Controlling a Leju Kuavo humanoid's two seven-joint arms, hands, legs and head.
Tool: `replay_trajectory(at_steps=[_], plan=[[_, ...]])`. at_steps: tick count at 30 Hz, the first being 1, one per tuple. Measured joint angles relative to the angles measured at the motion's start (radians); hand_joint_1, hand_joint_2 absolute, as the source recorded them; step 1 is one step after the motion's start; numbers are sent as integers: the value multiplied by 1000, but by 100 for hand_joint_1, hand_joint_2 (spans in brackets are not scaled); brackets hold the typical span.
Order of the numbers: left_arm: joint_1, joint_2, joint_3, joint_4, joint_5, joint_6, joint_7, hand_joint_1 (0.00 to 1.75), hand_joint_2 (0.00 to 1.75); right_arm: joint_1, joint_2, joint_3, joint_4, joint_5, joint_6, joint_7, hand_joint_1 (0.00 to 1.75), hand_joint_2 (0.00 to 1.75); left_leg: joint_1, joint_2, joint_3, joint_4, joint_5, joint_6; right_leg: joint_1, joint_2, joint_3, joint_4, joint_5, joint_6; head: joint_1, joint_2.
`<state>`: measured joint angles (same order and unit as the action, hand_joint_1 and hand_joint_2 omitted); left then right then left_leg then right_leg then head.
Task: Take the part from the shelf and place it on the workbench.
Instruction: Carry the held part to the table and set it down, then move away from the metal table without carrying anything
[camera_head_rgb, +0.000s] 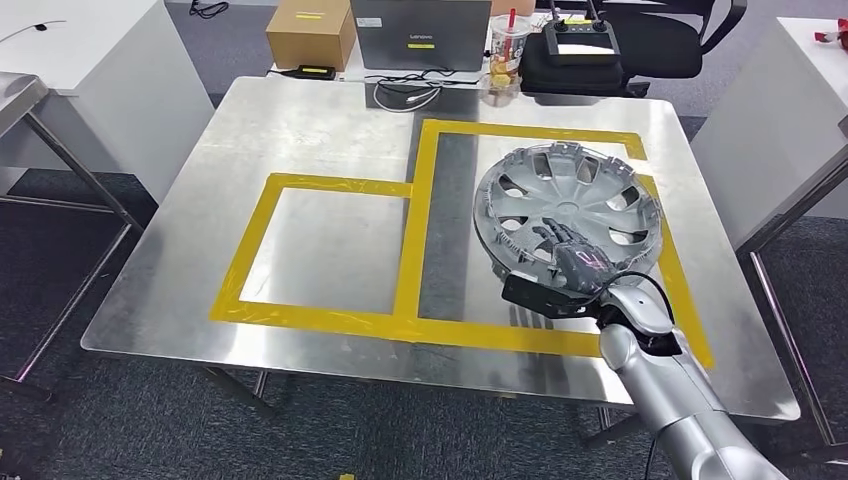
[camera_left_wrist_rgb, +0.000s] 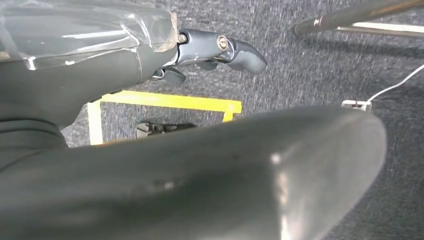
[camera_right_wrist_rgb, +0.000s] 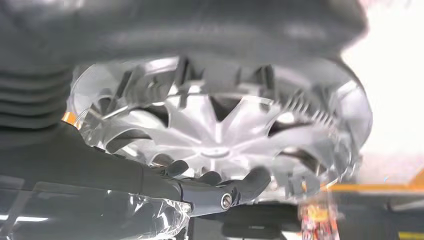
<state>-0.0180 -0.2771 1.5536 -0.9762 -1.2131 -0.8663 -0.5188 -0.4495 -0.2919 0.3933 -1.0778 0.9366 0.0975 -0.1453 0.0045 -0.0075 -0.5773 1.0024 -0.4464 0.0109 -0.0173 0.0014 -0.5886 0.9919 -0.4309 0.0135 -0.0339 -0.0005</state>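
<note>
The metal workbench (camera_head_rgb: 300, 130) is taking up most of the head view, with yellow tape (camera_head_rgb: 415, 240) marking two frames on its top. The wheel cover (camera_head_rgb: 570, 205), which is the part of the task, is lying inside the right frame, near the robot's right side, and it seems to be resting on the surface, although its near edge is looking a little raised, so I cannot be sure it is fully flat. The right hand (camera_head_rgb: 573, 262) is reaching over the near rim of the cover, with its fingers (camera_right_wrist_rgb: 250, 180) lying against the spokes; I judge it is open and no longer holding the cover. So the placing step is almost finishing. The next move is calling for pulling the hand back without dragging the cover over the tape. The left hand (camera_left_wrist_rgb: 220, 52) is hanging over the carpet beside the bench, fingers extended and holding nothing.
</note>
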Motion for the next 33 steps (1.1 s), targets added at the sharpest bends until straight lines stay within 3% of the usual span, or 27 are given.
replay_trajectory(at_steps=[2,5,6,7,8,10,12,16,18,20,21,22,23,25,26,28,31,33], plan=[[0,-4,0,-5,0,0,0,0,0,7,3,-14,-28,0,-1,-1,0,0,4,1,-20,44,-31,-12,-5,0,2,-3,2,-12,-4,0],[0,-6,1,-10,0,0,0,0,0,18,8,-26,-52,0,-2,-2,0,0,8,2,-108,231,-120,-25,-5,0,2,-2,1,-19,-8,0],[0,-7,1,-11,0,0,0,0,0,23,9,-29,-56,0,-2,-2,0,0,8,2,-131,277,-132,-27,-4,0,2,-2,1,-19,-8,0],[0,-7,1,-11,0,0,0,0,0,28,9,-31,-59,-1,-2,-4,0,0,8,2,-137,285,-124,-26,-4,0,3,-2,0,-19,-8,0],[0,-8,1,-11,0,0,0,0,0,32,11,-33,-64,-6,-4,-11,0,0,8,2,-123,254,-99,-24,-3,1,4,-2,0,-19,-8,0],[-1,-7,1,-13,-1,0,0,0,0,40,16,-44,-80,-43,-14,-53,0,0,7,2,-54,113,-32,-14,-1,2,6,-2,0,-18,-7,0],[-1,-7,1,-16,-7,0,-5,0,0,60,24,-72,-119,-118,-31,-124,0,0,2,2,-5,15,-3,-4,4,3,4,-1,0,-14,-7,0],[0,-8,0,-16,-26,3,-21,0,0,148,47,-160,-286,-224,-69,-227,0,0,0,1,7,-11,2,17,2,-1,-4,5,-5,3,-6,0],[-1,-11,0,-17,-37,3,-27,0,0,191,57,-211,-387,-240,-93,-266,0,0,5,1,13,-22,10,28,2,-1,-39,78,-44,1,-4,0],[-1,-15,1,-19,-46,-2,-31,0,0,237,68,-258,-485,-254,-128,-306,0,0,4,1,13,-22,10,31,1,-1,-105,222,-105,-3,-2,0],[0,-18,1,-21,-50,-7,-33,0,0,261,76,-279,-533,-274,-145,-329,0,0,4,0,12,-22,10,31,1,-1,-133,281,-125,-1,-2,0],[0,-23,1,-26,-51,-14,-37,0,0,287,87,-302,-586,-314,-157,-355,0,0,4,0,12,-22,9,31,-1,-1,-145,307,-130,5,-2,0],[0,-29,2,-32,-51,-25,-41,0,0,312,100,-325,-644,-370,-161,-380,0,0,4,-1,13,-21,9,30,-3,-2,-134,286,-117,14,-2,0],[2,-42,2,-50,-46,-47,-53,0,0,356,129,-375,-768,-499,-156,-419,0,0,4,-4,14,-16,4,23,-10,-3,-64,148,-64,32,-2,0],[4,-47,2,-60,-41,-55,-56,0,0,374,142,-399,-829,-547,-151,-431,0,0,2,-5,13,-11,1,18,-10,-4,-28,81,-42,35,-1,0],[11,-54,3,-78,-24,-60,-53,0,0,415,169,-443,-945,-595,-147,-451,0,0,-3,-6,11,-1,-4,9,-9,-4,7,18,-22,25,-1,0],[25,-59,4,-100,5,-60,-36,0,0,474,210,-501,-1094,-608,-151,-479,0,0,-1,-5,10,6,-10,-1,-9,-1,6,17,-16,7,-1,0],[29,-61,4,-109,11,-60,-31,0,0,495,231,-527,-1160,-607,-154,-487,0,0,2,-2,-6,53,-54,-11,-12,-2,2,15,-11,-7,-4,0]])
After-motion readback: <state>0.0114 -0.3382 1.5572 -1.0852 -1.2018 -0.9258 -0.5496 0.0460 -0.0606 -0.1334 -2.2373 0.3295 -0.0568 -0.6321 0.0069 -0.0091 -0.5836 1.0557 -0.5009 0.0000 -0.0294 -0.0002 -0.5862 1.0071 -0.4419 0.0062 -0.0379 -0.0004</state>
